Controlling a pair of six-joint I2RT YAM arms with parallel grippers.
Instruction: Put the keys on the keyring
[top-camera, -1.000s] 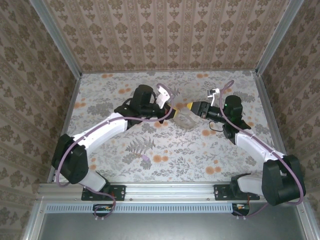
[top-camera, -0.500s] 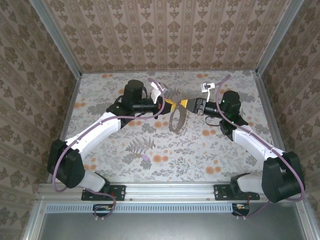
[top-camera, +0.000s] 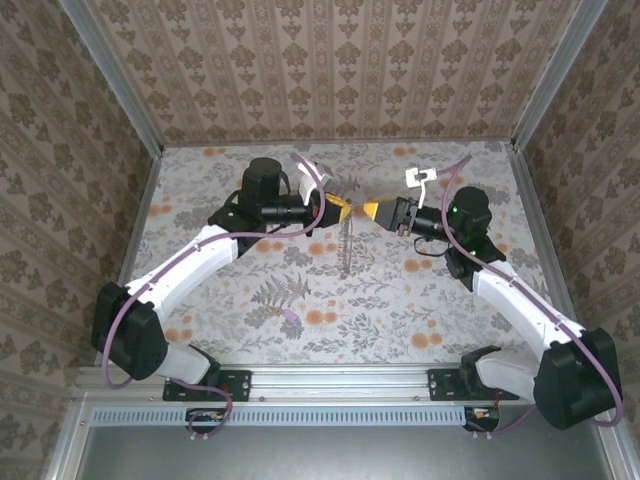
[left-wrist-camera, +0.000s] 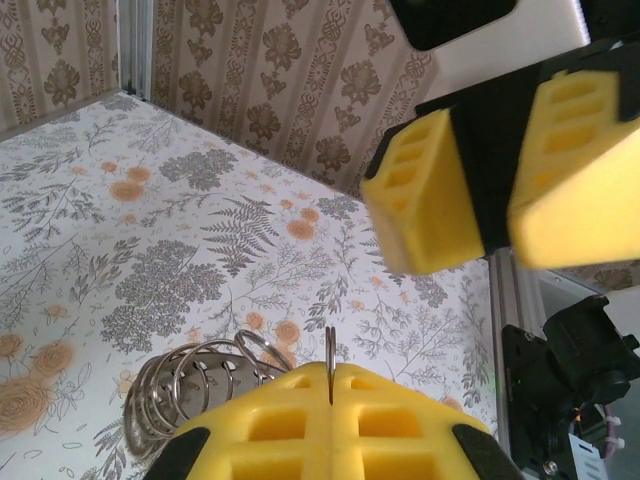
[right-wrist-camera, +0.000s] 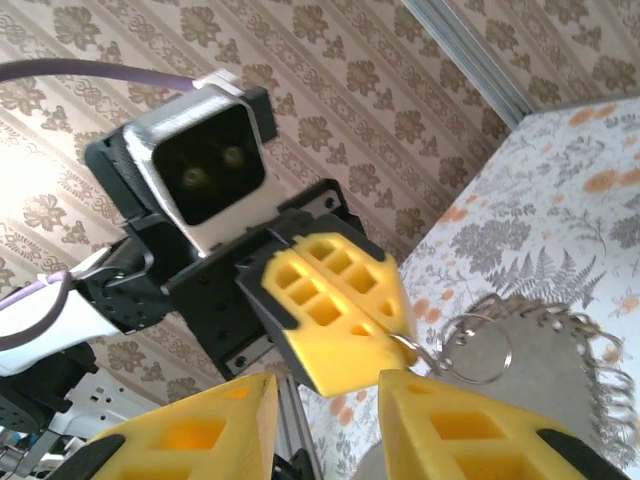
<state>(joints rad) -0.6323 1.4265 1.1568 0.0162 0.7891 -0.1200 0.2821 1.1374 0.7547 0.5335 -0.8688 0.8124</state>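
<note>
My left gripper (top-camera: 340, 210) is shut on the keyring (top-camera: 347, 243), a flat grey disc edged with small wire rings that hangs below it above the middle of the table, edge-on in the top view. In the left wrist view a wire (left-wrist-camera: 330, 358) stands pinched between the yellow pads, with several small rings (left-wrist-camera: 190, 385) bunched to its left. The small rings form a jagged row along the disc's edge. My right gripper (top-camera: 372, 211) faces the left one, open, its fingers (right-wrist-camera: 470, 430) apart, a short gap away from the left gripper's tip (right-wrist-camera: 395, 335), holding nothing.
The table (top-camera: 250, 300) carries a floral cover. Patterned walls and metal rails (top-camera: 135, 215) close it in on three sides. Both arms meet high over the table's far middle, cables looping over each wrist.
Both grippers lifted and shifted slightly toward the back. The hanging keyring swung from showing its face to edge-on. Both jaws kept their widths.
</note>
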